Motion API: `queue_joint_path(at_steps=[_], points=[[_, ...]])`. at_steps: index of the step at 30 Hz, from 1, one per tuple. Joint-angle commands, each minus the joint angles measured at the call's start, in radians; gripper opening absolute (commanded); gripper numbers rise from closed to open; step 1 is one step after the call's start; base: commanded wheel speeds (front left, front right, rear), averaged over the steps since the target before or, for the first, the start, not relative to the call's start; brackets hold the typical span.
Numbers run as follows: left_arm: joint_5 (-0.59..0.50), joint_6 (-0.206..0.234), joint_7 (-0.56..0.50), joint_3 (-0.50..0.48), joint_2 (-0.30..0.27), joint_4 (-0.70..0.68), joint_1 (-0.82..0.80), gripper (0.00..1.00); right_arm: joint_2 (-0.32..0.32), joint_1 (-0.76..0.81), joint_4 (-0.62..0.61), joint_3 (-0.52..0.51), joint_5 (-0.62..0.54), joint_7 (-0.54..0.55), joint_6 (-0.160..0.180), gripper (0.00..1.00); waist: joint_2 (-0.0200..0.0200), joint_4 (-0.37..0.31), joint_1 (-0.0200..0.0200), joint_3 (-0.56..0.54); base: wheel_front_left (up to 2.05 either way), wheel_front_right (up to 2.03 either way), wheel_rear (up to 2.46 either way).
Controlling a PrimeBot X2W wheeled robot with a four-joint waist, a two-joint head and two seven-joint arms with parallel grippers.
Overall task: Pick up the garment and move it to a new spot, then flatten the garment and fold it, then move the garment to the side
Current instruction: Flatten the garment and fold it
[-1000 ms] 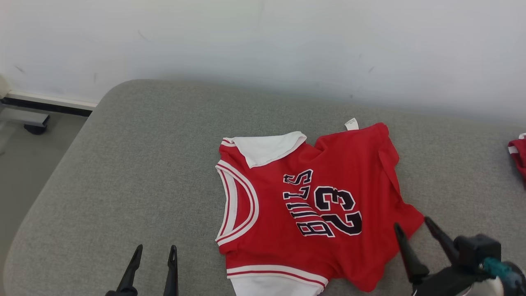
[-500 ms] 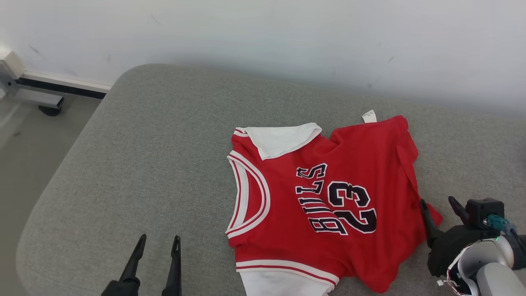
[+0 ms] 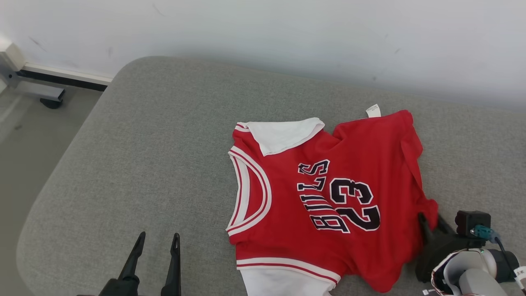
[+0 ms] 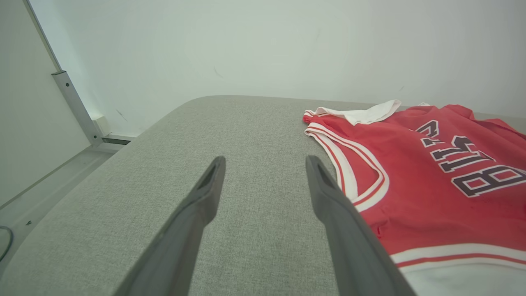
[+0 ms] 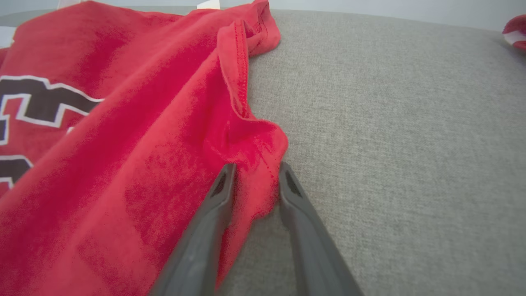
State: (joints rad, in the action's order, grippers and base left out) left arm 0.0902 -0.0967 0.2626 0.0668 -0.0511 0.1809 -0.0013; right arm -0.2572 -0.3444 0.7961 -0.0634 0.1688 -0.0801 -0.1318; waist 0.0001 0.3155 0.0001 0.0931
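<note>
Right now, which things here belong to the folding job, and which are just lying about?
Job: jersey; right gripper, astride its corner; left gripper, open; cushion underneath.
Lying about: red cloth at the cushion's edge; rail by the wall.

Head camera looks forward and down over the grey cushion (image 3: 144,144) to the white wall (image 3: 263,28). Left wrist camera skims low along its fingers (image 4: 193,218); right wrist camera sits closer still, against the cloth. All three share the red jersey (image 3: 328,197).
</note>
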Motion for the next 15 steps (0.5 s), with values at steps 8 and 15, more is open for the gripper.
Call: queue_joint_path(at_steps=[8, 15], points=[[-0.013, 0.005, 0.003, -0.017, 0.001, -0.004, 0.019, 1.00, -0.009, 0.006, 0.024, -0.033, 0.043, -0.125, 0.003, 0.00, -0.0001, -0.051, -0.0001, -0.023, 0.00, 0.00, 0.00], [-0.006, 0.005, 0.003, -0.004, 0.001, -0.003, 0.010, 1.00, -0.053, 0.079, -0.053, -0.097, 0.049, -0.140, 0.003, 0.00, -0.0001, -0.080, -0.0001, -0.029, 0.00, 0.00, 0.00]])
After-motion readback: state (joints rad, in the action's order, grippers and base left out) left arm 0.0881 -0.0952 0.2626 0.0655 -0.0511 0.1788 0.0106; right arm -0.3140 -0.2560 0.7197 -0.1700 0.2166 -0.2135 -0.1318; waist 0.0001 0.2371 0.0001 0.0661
